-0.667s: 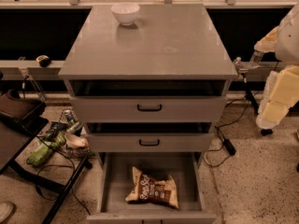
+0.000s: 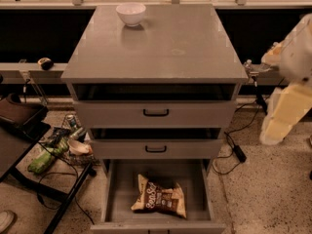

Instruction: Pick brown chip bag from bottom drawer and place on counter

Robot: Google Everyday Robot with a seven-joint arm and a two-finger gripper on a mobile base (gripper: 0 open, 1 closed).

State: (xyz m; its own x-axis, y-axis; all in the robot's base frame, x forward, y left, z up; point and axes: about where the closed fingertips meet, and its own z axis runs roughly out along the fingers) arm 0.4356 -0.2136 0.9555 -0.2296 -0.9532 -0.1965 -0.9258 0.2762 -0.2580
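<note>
Clutter sits farthest left: a dark side table (image 2: 17, 145) with a brown object on it, and on the floor beside it a green packet (image 2: 43, 161), cans and loose black cables. A small round object (image 2: 45, 62) rests on the ledge behind, off the worktop's left edge.

The grey worktop (image 2: 165, 52) tops a cabinet of three drawers. A white bowl (image 2: 130, 12) stands upright near its back edge, left of the middle, toward the back-left corner. Below the front edge, the top drawer (image 2: 156, 113) and the middle drawer (image 2: 156, 149) each carry a black handle, with a dark gap above each front.

The bottom drawer (image 2: 116, 199) is pulled well out past the front edge, showing its plain grey floor. The brown chip bag (image 2: 160, 200) lies flat on that floor, roughly central from side to side and toward the drawer's front, label up, touching neither side wall.

A black cable with a plug block (image 2: 238, 153) trails over the floor right of the cabinet. The robot's pale arm (image 2: 297, 57) reaches in from the right, beyond the worktop's right edge. Its gripper (image 2: 274, 130) hangs pointing down, outside the right edge, above the worktop's height and well apart from the bag. It is open and empty.
</note>
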